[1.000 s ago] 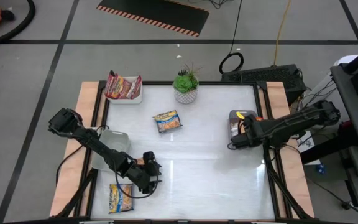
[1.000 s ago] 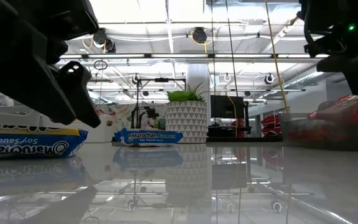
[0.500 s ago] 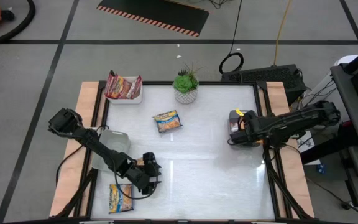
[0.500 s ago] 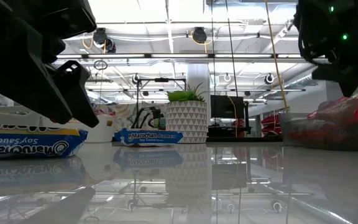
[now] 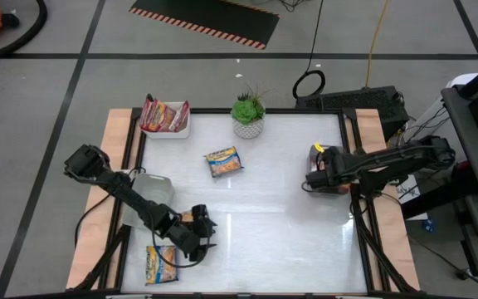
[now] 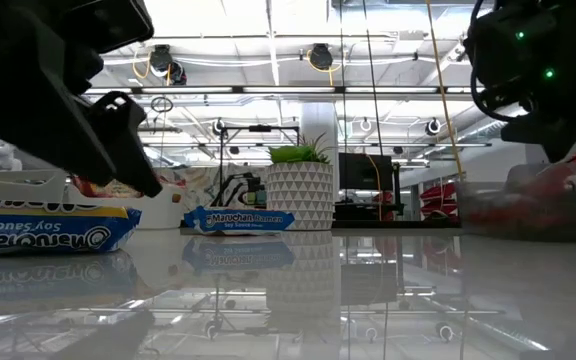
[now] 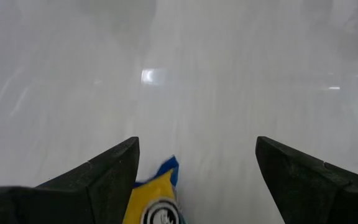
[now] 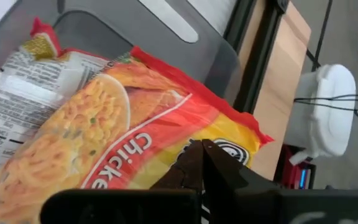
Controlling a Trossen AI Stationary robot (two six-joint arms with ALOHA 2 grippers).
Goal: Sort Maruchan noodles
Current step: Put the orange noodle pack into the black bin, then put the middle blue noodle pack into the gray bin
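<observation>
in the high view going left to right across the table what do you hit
white tray of dark red packets → left gripper → blue-and-yellow packet mid-table → potted plant → right gripper over the grey tray

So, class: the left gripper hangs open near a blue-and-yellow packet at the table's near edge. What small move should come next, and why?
Probably lower the left gripper over the blue-and-yellow packet: its fingers stand open, with one packet corner between them.
</observation>
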